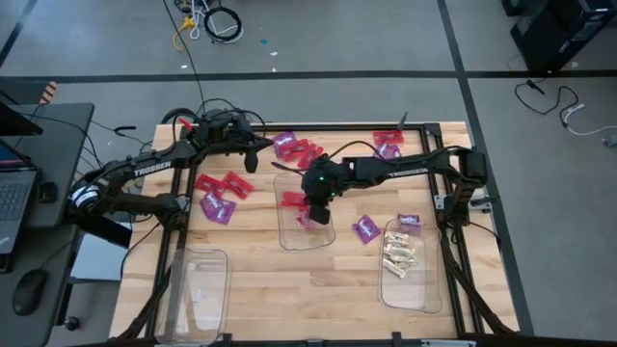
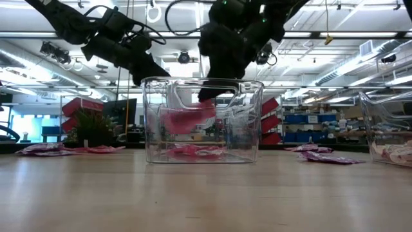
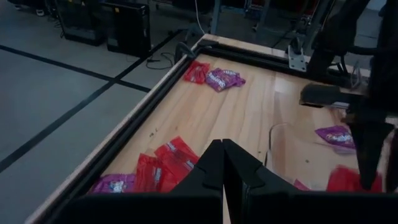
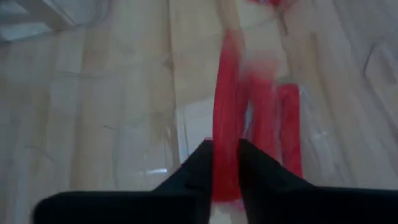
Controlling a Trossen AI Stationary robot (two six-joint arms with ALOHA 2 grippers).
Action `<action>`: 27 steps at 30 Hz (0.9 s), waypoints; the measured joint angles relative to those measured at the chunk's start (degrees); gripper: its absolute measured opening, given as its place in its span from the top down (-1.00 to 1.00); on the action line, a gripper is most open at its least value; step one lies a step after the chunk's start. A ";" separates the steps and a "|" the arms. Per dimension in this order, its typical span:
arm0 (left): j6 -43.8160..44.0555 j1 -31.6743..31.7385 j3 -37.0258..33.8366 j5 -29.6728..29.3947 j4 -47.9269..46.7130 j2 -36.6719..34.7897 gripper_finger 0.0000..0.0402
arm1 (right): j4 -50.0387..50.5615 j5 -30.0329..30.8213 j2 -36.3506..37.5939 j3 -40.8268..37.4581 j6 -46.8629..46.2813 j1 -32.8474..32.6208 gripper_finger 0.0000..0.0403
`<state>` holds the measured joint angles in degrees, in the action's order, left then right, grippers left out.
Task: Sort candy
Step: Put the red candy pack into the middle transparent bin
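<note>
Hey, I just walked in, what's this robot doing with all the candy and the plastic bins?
It is sorting wrapped candy into clear bins. The right gripper hangs over the middle bin with a red packet between its parted fingers, right above the red packets already inside. The bin on the right holds cream-wrapped pieces. The bin on the left looks nearly empty. The left gripper, shut and holding nothing, waits near the table's far edge. Loose red and purple packets lie around the table.
</note>
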<state>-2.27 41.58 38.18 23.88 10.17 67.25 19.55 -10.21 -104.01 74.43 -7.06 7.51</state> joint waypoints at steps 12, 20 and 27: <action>-3.72 -0.55 12.65 3.05 -6.90 15.55 1.00 | 8.08 5.92 10.81 0.62 3.11 0.17 -0.08; -8.54 -1.22 21.78 1.29 -15.65 26.36 0.86 | 17.32 14.10 16.86 0.62 4.31 1.65 -0.29; -12.55 -4.04 25.11 -8.08 -18.81 31.09 0.44 | 20.06 14.25 18.24 0.62 6.76 4.32 -0.34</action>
<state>-14.82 37.54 63.29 15.80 -8.63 98.34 39.62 4.03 -85.77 75.05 -0.30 11.83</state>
